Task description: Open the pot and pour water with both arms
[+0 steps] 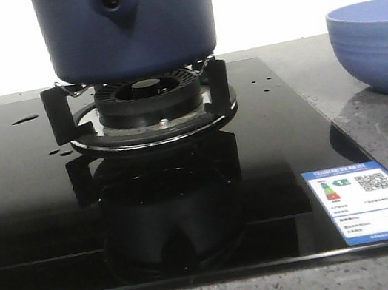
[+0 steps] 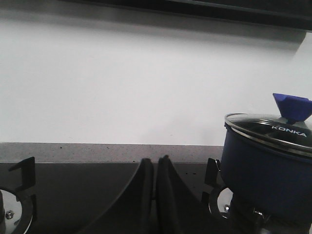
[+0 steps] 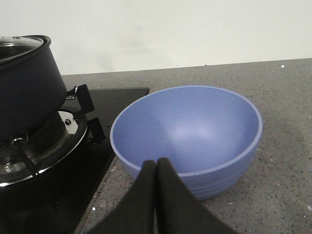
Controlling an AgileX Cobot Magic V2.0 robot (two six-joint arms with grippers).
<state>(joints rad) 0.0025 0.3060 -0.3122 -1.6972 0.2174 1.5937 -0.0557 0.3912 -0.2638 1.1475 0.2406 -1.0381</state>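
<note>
The dark navy pot [image 1: 126,23] stands on the gas burner's support [image 1: 148,108] in the middle of the black glass hob; its handle bracket with a round hole faces the camera. In the left wrist view the pot [image 2: 267,168] carries a glass lid with a blue knob [image 2: 291,106]. It also shows in the right wrist view [image 3: 27,87]. Small drops of water [image 1: 25,119] lie on the hob to the left of the burner. My left gripper [image 2: 156,162] is shut and empty, left of the pot. My right gripper [image 3: 156,163] is shut and empty, in front of the bowl. Neither gripper shows in the front view.
A lighter blue ribbed bowl [image 1: 378,45] stands on the grey speckled counter to the right of the hob and looks empty in the right wrist view [image 3: 187,136]. A second burner support [image 2: 17,195] lies left of the left gripper. An energy label [image 1: 369,200] sits on the hob's front right corner.
</note>
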